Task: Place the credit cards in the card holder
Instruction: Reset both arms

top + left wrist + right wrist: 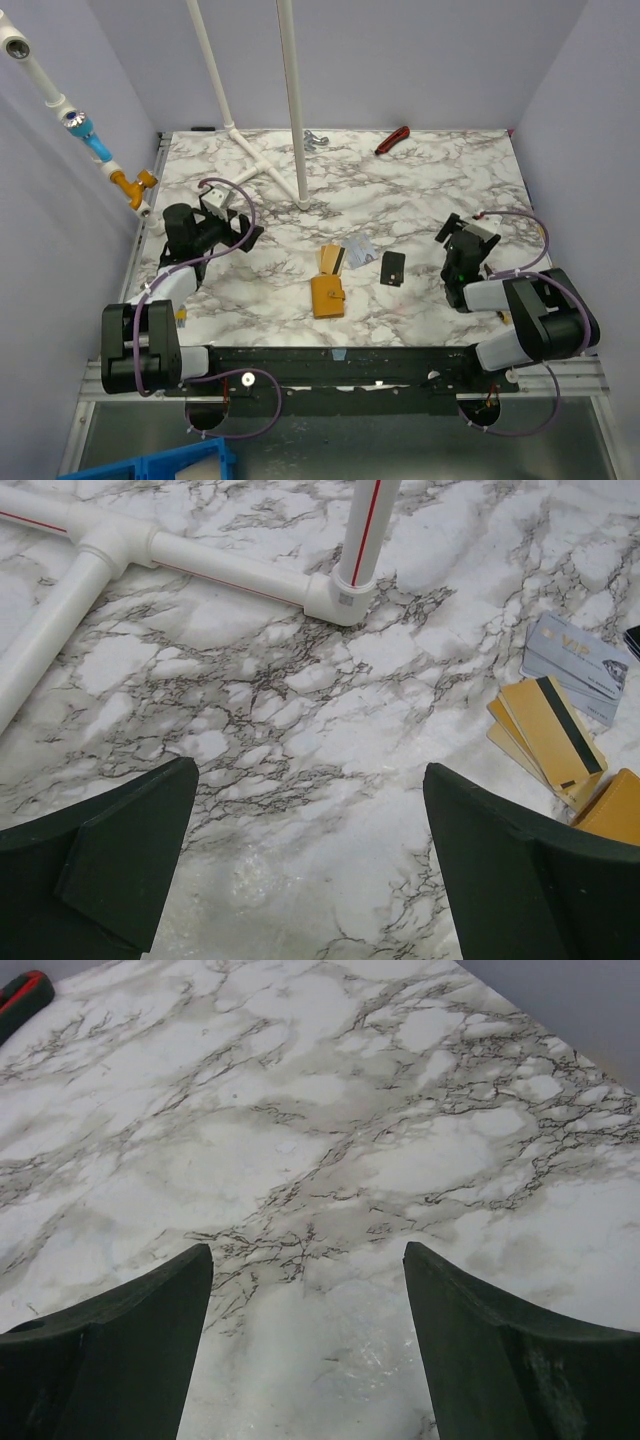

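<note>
Marble table point(420, 200): several credit cards point(343, 256), one card holder point(327, 296).

**Where my three cameras look**

My top camera sits high behind my arm bases and looks down on the whole marble surface point(420, 190). My left wrist camera is low and close, facing toward the centre; it shares the white pipe stand point(345, 585) and the credit cards point(555, 715) with the top view. My right wrist camera, also low, faces the far edge.
</note>
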Action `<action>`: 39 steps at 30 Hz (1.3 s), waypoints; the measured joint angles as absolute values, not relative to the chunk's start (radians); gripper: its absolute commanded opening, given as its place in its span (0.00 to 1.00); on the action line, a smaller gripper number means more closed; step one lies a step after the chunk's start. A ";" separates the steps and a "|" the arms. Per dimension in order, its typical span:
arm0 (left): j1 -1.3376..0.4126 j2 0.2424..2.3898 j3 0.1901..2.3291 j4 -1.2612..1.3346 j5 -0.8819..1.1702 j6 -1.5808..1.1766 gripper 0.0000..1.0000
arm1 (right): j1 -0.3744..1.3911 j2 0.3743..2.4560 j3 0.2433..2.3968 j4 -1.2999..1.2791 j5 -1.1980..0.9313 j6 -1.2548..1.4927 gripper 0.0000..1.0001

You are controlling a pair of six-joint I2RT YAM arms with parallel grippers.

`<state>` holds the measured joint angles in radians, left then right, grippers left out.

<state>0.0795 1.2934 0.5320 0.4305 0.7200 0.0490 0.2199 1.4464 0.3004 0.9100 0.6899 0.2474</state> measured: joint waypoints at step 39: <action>0.142 1.300 0.178 1.247 0.403 -0.092 0.99 | 0.195 1.640 0.194 1.413 0.421 0.078 1.00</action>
<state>0.1417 1.3003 0.1780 1.2469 0.4026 -0.0917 0.1951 1.6402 0.1944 1.4128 0.4210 0.0784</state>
